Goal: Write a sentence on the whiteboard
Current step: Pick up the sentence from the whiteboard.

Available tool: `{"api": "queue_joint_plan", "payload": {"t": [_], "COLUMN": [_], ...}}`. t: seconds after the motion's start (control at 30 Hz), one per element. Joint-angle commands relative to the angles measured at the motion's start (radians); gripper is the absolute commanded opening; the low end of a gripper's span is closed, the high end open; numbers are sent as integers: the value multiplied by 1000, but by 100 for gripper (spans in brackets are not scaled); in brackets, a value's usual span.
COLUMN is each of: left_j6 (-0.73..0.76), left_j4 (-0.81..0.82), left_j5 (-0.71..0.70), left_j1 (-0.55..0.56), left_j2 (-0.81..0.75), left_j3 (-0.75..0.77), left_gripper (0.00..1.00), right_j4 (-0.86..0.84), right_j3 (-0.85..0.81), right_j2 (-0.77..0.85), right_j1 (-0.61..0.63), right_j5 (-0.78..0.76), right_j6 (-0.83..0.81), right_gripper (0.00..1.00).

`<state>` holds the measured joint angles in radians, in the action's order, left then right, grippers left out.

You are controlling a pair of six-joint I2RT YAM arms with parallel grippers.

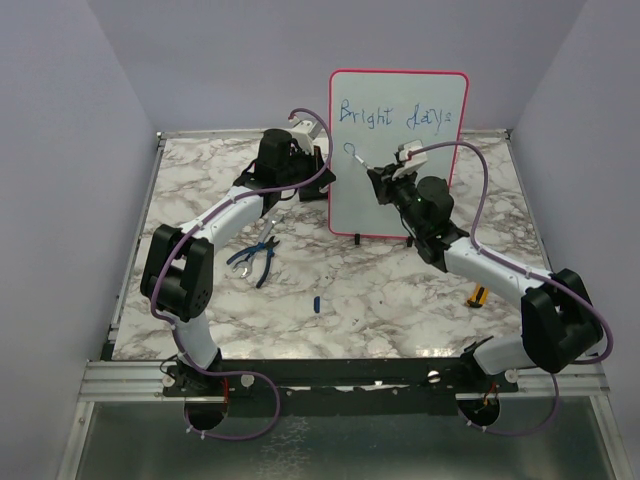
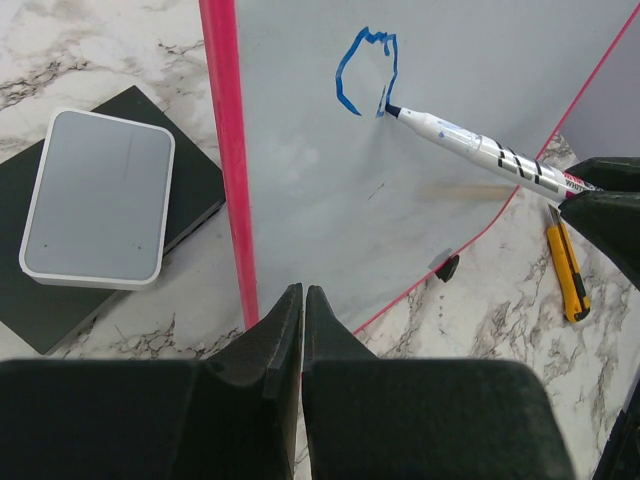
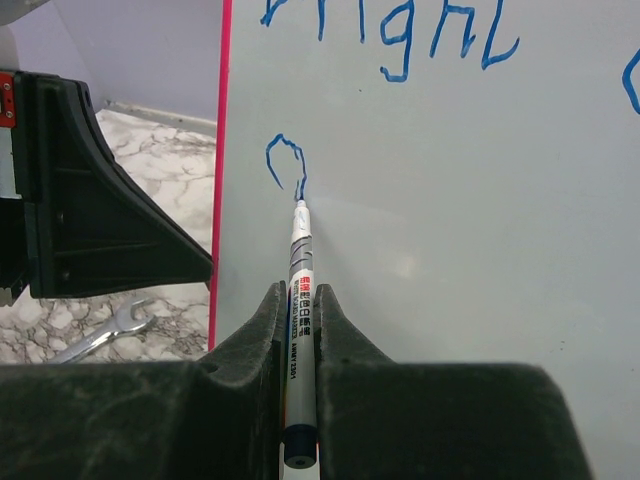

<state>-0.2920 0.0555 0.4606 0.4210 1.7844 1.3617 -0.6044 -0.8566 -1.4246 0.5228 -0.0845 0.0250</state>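
Note:
The whiteboard [image 1: 400,200] [image 2: 400,180] [image 3: 460,220] stands upright at the back middle of the table, red-framed. In blue, the sentence [image 1: 398,115] [image 3: 400,35] reads "Bright days" on its top line, with one looped stroke [image 2: 365,70] [image 3: 285,160] below at the left. My right gripper [image 1: 392,178] [image 3: 300,295] is shut on a white marker [image 3: 302,270] [image 2: 480,150], whose tip touches the board at the loop's lower end. The left gripper [image 1: 322,165] [image 2: 303,292] is shut on nothing, its tips by the board's left frame.
A black-and-white eraser block [image 2: 100,195] lies left of the board. Blue-handled pliers [image 1: 258,257] and a wrench [image 3: 100,335] lie on the marble top at the left. A blue cap [image 1: 316,302] lies in front, a yellow utility knife [image 1: 479,296] [image 2: 567,265] to the right.

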Motion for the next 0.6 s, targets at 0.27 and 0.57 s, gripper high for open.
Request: {"api": "queue_joint_plan", "payload": {"t": [0.27,0.57], "left_j6": [8,8], "left_j4": [6,7], "left_j5": [10,6], "left_j1": [4,4], "left_j2": [-44,-50], "left_j3": [12,11], "left_gripper": [4,5], "right_j4": [7,-2], "right_j3": [41,42], "right_j2": [39,52], "right_j1": [3,3], "right_j5": [-35,-57], "right_j6": [-10,-16], "right_gripper": [1,1]}}
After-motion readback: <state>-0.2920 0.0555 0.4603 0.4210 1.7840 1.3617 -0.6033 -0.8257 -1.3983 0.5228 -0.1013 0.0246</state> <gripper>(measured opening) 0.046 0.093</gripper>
